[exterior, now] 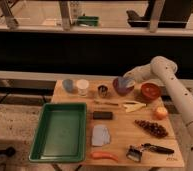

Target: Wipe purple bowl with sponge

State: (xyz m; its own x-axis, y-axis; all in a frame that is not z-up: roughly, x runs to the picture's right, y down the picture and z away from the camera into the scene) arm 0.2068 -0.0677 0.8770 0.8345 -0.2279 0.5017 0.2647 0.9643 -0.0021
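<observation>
The purple bowl (122, 87) stands at the back of the wooden table (125, 142), right of centre and left of a red-orange bowl (151, 91). My gripper (127, 79) reaches in from the right on the white arm and is still well above the bowl's upper right rim. It is shut on the small light-blue sponge (126, 78), which hangs above the bowl. The bowl looks tipped a little toward the camera.
A green tray (44, 145) fills the table's left side. A blue cup (68, 85), white cup (83, 87) and metal cup (103, 91) stand at the back. A black bar (103, 115), grey-blue cloth (100, 135), carrot (102, 156), grapes (151, 128), orange fruit (161, 113) and peeler (150, 149) lie around.
</observation>
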